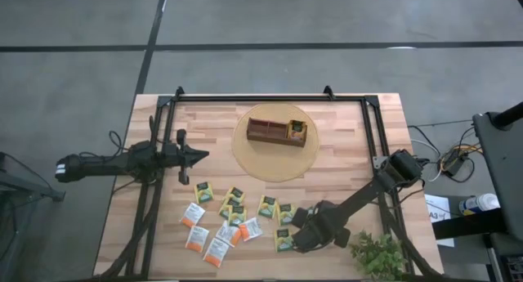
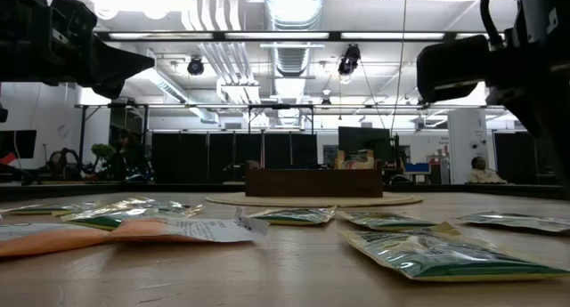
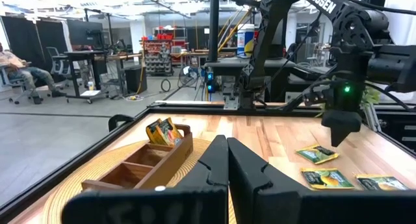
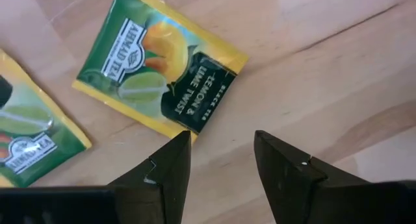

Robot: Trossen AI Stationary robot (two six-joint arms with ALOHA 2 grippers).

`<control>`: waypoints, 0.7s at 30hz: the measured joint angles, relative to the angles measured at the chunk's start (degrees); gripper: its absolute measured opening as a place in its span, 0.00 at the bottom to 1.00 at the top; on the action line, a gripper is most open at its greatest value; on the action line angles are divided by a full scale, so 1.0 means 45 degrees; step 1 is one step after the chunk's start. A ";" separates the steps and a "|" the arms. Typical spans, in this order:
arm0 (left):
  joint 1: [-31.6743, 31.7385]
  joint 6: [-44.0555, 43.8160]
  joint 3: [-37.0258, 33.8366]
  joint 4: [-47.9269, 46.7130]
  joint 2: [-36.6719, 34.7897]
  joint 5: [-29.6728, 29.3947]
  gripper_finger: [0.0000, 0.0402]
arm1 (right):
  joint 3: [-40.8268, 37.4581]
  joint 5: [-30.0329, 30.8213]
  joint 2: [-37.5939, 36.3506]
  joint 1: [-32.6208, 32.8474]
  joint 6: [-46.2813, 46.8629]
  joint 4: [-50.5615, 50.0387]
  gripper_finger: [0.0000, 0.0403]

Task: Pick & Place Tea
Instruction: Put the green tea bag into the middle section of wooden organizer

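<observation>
Right gripper [image 4: 221, 160], fingers apart, hovers over a yellow-green lemon-lime tea packet [image 4: 162, 73] near the bench's front edge. Flat paper may slip the pinch, or a neighbouring packet [image 4: 32, 143] lift too. Left gripper [image 1: 198, 156], fingers together, waits mid-left.

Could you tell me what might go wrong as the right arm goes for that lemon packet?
The right tool is open above bare wood beside the lemon packet, so closing here would probably miss it. The packet lies flat, so the fingers may slide over it. A second packet lies close by and might get nudged.
</observation>
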 joint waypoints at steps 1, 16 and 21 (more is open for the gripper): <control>-0.0002 0.0005 0.0000 -0.0005 0.0000 0.0005 0.00 | -0.0013 0.0000 0.0001 0.0000 0.0042 -0.0026 0.42; -0.0001 0.0002 0.0000 -0.0029 0.0000 0.0000 0.00 | -0.0885 0.0251 0.0141 -0.0154 0.0381 0.1054 0.42; -0.0001 0.0005 0.0000 -0.0034 0.0000 0.0002 0.00 | -0.1047 0.0571 0.0136 -0.0294 0.0412 0.1167 0.42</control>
